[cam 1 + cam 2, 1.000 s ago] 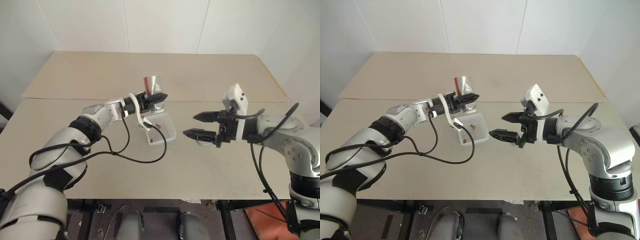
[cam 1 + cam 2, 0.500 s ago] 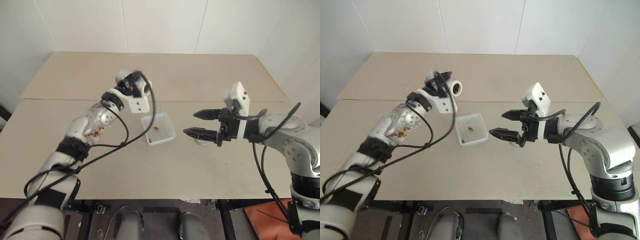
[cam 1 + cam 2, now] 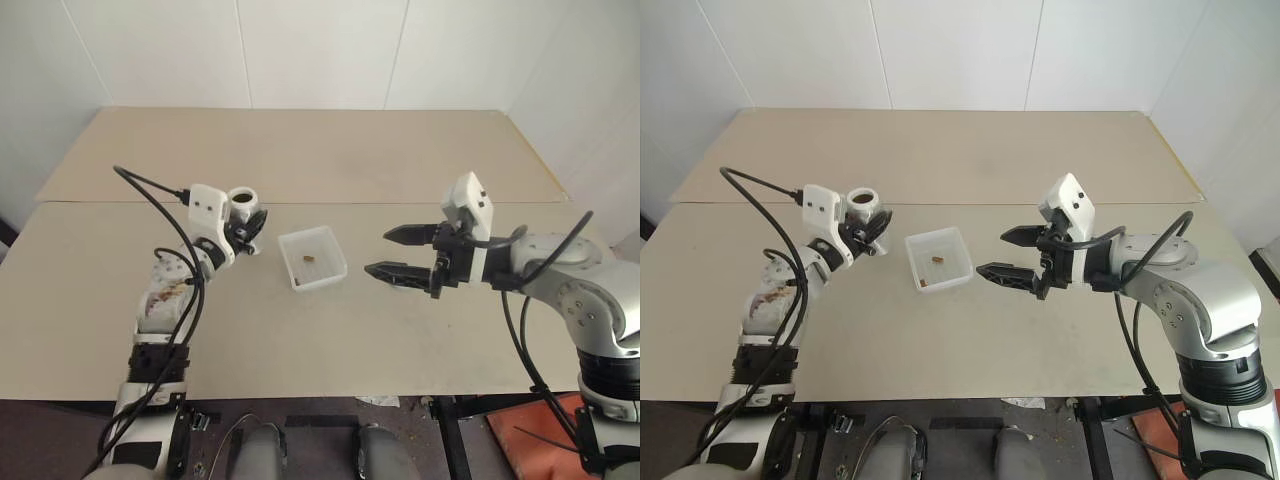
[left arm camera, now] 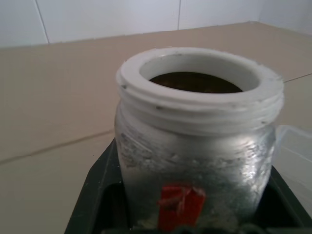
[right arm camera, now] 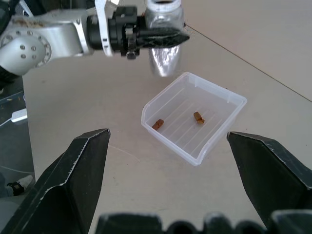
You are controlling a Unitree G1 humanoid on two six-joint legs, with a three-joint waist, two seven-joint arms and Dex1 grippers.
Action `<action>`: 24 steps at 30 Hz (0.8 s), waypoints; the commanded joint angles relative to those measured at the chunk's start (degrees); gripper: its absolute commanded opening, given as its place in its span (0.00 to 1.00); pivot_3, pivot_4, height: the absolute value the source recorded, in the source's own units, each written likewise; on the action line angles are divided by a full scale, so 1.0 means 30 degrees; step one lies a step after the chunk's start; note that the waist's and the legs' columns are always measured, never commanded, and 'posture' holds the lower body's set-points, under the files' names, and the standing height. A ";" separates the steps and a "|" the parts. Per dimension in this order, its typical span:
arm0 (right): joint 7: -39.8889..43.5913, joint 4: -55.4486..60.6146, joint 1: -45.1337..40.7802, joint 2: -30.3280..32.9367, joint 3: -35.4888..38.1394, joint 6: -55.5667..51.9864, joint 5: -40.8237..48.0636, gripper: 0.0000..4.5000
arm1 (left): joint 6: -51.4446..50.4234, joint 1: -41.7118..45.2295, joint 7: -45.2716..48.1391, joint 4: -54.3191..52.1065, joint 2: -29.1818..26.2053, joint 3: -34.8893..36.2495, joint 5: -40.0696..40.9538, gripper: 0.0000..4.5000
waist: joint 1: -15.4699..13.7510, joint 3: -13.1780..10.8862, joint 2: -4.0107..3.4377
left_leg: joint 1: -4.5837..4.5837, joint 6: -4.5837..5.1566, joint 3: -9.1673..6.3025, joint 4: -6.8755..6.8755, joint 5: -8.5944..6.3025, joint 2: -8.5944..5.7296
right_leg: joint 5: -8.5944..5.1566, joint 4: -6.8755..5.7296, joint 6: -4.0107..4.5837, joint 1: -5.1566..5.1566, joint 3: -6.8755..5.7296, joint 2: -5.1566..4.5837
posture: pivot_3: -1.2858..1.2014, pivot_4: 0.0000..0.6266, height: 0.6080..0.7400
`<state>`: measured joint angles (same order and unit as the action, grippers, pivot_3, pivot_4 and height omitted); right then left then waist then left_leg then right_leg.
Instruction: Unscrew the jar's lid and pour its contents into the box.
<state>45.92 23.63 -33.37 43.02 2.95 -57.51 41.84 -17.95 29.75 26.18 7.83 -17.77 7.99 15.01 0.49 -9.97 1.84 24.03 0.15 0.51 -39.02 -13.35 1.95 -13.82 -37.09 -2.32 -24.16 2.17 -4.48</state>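
With the brown contents (image 5: 197,117) lying in the box (image 3: 313,258) between the two claws, the left claw (image 3: 243,229), clenched on the upright, lidless jar (image 3: 241,201), should lower it gently onto the worktop (image 3: 400,160), while the right claw (image 3: 400,252) hangs spread and empty.

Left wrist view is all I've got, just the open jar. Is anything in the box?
Observer: Yes, two small brown lumps lie in the box.
Operator: Is the jar above the box?
Observer: No. The left pincer holds the jar mouth up, off to the box's left.
Operator: And the other arm?
Observer: The right pincer is open and empty on the box's right side, pointing toward it.
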 commanded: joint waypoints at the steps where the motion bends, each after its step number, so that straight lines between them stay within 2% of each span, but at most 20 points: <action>1: -0.0091 0.0525 -0.0136 -0.0029 0.0359 0.0403 0.0235 0.99 | 0.2844 -0.0351 0.0340 0.1219 0.0352 0.0055 -0.0254 0.43 | -0.0011 0.0002 0.0001 | -0.0001 0.0000 0.0001 0.0000 0.0000 -0.0001 | 0.0000 0.0002 0.0000 0.0002 0.0000 -0.0001 | 0.52 0.24 1.00; 3: -0.0136 0.0511 -0.0170 -0.0124 0.0408 0.0357 0.0331 0.99 | 0.3713 -0.0423 0.0581 0.2021 0.0407 -0.0015 -0.0350 0.43 | -0.0012 0.0003 0.0002 | -0.0004 0.0000 0.0001 0.0000 0.0000 -0.0001 | 0.0000 0.0002 0.0001 0.0003 -0.0001 0.0001 | 0.52 0.24 1.00; 11: -0.0326 0.0586 -0.0295 -0.0313 0.0212 0.0368 0.0198 1.00 | 0.4270 -0.1010 0.0952 0.2542 -0.0290 -0.0517 -0.1150 1.00 | 0.0027 0.0007 0.0000 | -0.0005 0.0001 0.0001 0.0008 0.0000 -0.0001 | 0.0000 0.0003 0.0001 0.0000 0.0002 0.0002 | 0.52 0.24 1.00; 14: -0.0431 0.0631 -0.0325 -0.0356 0.0165 0.0311 0.0203 1.00 | 0.3395 -0.1771 0.1297 0.1066 -0.1025 -0.0331 -0.0893 1.00 | 0.0081 0.0007 0.0000 | -0.0005 0.0001 0.0002 0.0012 0.0000 0.0005 | 0.0000 0.0000 0.0001 -0.0007 0.0006 0.0005 | 0.52 0.24 1.00; 19: -0.0266 0.0729 0.0195 0.0075 0.0471 0.0448 0.0089 1.00 | -0.0577 -0.6242 0.5587 -0.5760 -0.5671 0.0714 0.1884 1.00 | 0.0406 0.0009 -0.0004 | -0.0014 0.0000 0.0016 0.0062 0.0000 0.0026 | 0.0000 -0.0017 0.0003 -0.0032 0.0049 0.0018 | 0.52 0.24 1.00; 24: 0.0352 0.0596 0.0790 0.0783 0.0697 0.1145 -0.0207 1.00 | -0.3068 -0.9376 1.0171 -0.9014 -0.9579 0.5254 0.7293 1.00 | 0.0172 0.0011 -0.0008 | -0.0068 -0.0002 0.0037 0.0062 -0.0002 0.0037 | -0.0006 0.0015 0.0007 0.0012 0.0033 0.0003 | 0.52 0.24 1.00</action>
<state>45.99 24.16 -30.72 44.30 3.08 -56.57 41.58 -25.56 2.03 52.07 -15.26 -44.50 18.32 30.93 1.01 -9.94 1.82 23.76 0.14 0.63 -38.83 -13.35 2.06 -13.84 -37.04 -2.29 -24.07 2.27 -4.48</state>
